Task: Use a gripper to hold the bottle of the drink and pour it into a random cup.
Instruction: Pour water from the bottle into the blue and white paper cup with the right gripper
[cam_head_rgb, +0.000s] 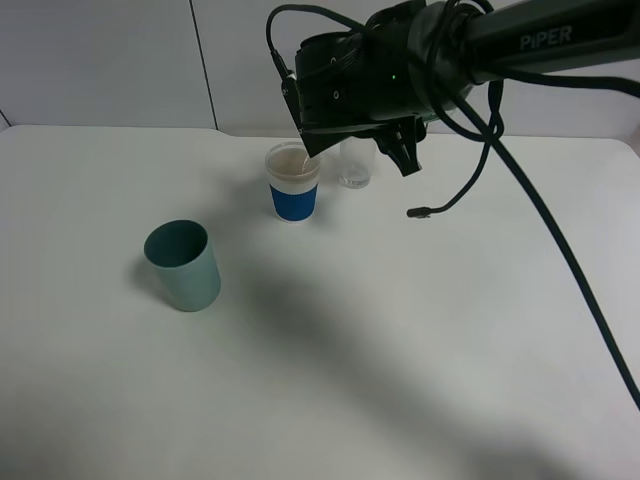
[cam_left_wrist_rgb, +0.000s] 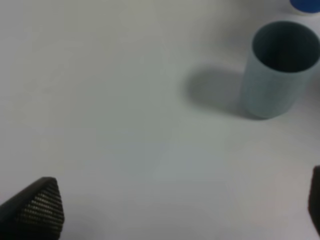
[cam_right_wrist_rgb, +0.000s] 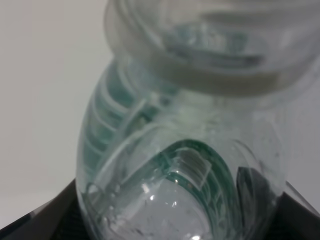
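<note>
Right wrist view is filled by the bottle of the drink (cam_right_wrist_rgb: 170, 150), clamped tight in the right gripper (cam_right_wrist_rgb: 175, 225). From exterior high, its mouth tips over the blue-and-white cup (cam_head_rgb: 293, 190) on the counter (cam_head_rgb: 400, 330). Beside a teal cup (cam_left_wrist_rgb: 277, 70), the left gripper (cam_left_wrist_rgb: 165, 215) stands open

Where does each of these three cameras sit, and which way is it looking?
Exterior high: mounted above the table, looking down on the teal cup, blue-and-white cup and clear glass; the right arm shows.
Left wrist: on the left arm, looking down at the table and teal cup; of the left gripper only fingertips show, wide apart.
Right wrist: on the right arm, looking along the right gripper at the bottle it clamps, close up.
Shared: exterior high and left wrist both show the teal cup.
</note>
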